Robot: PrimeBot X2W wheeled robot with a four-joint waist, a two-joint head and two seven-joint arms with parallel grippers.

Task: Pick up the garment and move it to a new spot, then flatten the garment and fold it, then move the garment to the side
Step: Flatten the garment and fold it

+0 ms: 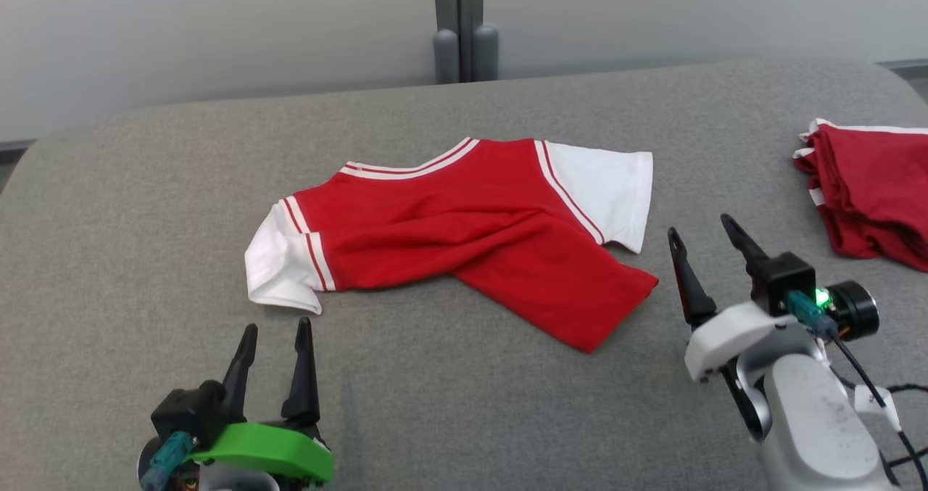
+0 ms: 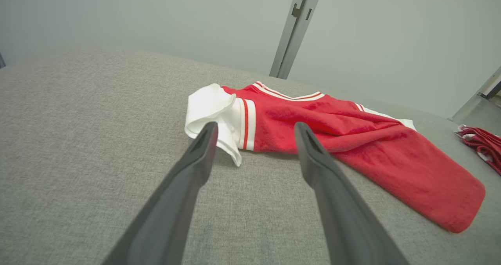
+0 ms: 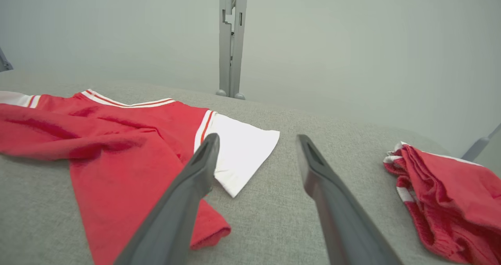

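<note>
I have the left gripper (image 1: 277, 325) over the grey padded table (image 1: 145, 208) with its jaws spread wide and empty. The red jersey with white sleeves (image 1: 464, 237) lies rumpled just ahead of its fingertips, one white sleeve nearest them. My right gripper (image 1: 700, 225) also stands wide apart, holding nothing, with the jersey's red hem corner just off its left finger and the other white sleeve just beyond, while a heap of red-and-white garments (image 1: 870, 201) sits well to the right of those jaws.
</note>
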